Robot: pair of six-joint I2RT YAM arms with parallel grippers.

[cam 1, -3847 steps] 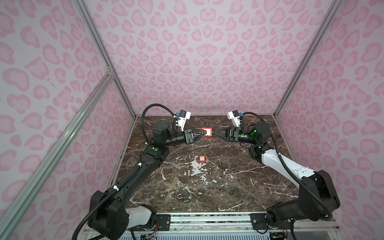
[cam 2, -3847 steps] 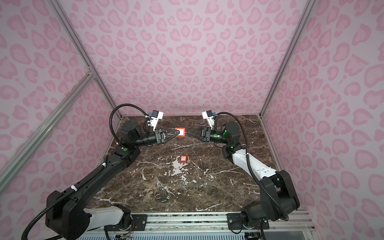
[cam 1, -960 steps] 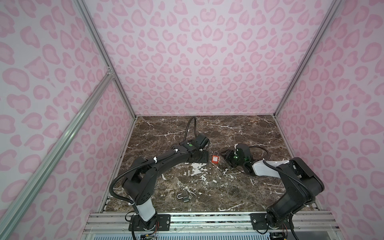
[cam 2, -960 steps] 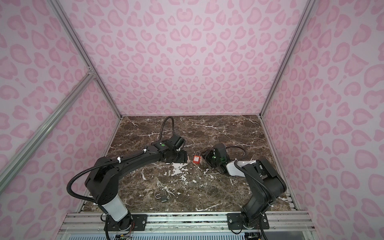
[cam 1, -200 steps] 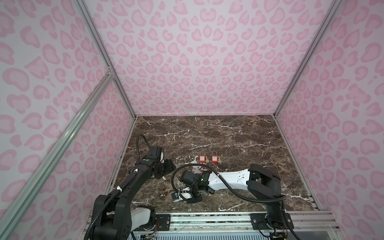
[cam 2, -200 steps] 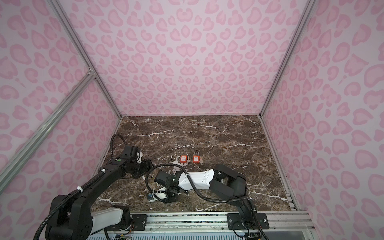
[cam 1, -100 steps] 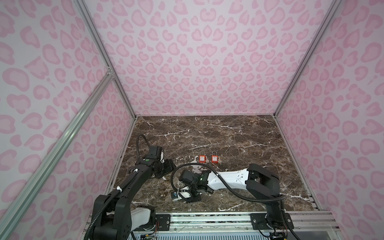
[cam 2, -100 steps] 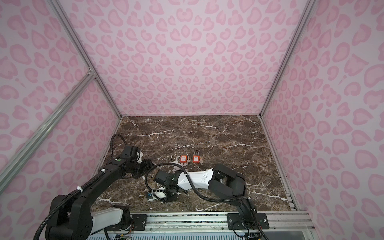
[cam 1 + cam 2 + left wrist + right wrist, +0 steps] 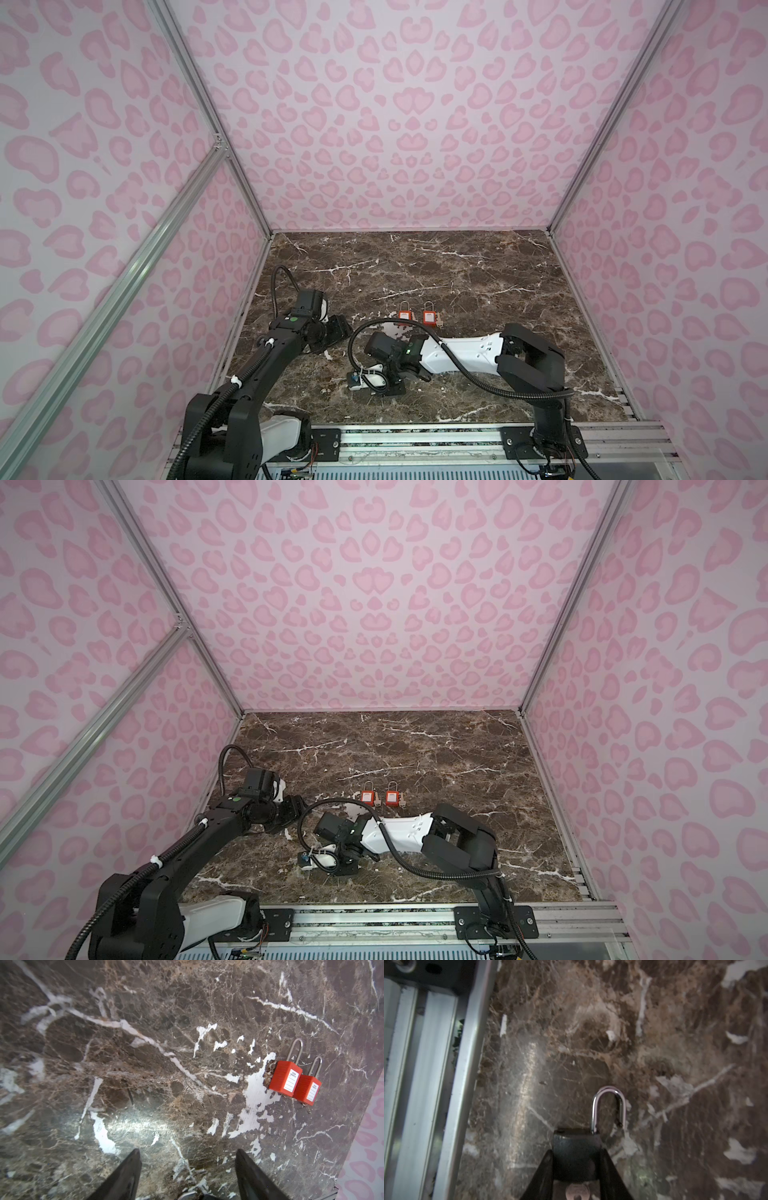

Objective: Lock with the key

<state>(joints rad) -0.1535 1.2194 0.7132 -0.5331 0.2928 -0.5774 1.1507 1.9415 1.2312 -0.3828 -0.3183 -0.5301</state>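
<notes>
dark padlock (image 9: 575,1142) is down by the front edge of the counter (image 9: 478,270), just beside the rail (image 9: 425,1084). the right gripper (image 9: 576,1159) has its fingers pinched in on either side of the body. the shackle (image 9: 608,1103) is popped open and the key (image 9: 577,1192) pokes out between the fingers. it looks a narrow pinch to me, so the lock could twist or slide out on a lift. that key also sits right where a finger might nudge it loose.

the left gripper (image 9: 187,1153) hangs spread wide over bare marble near the left edge, holding nothing.

big change from the earliest frame: back then one red lock was held up at the back edge between the two grippers. now the two red padlocks (image 9: 405,316) sit side by side mid-counter. the dark one, which lay alone near the front, is gripped.
</notes>
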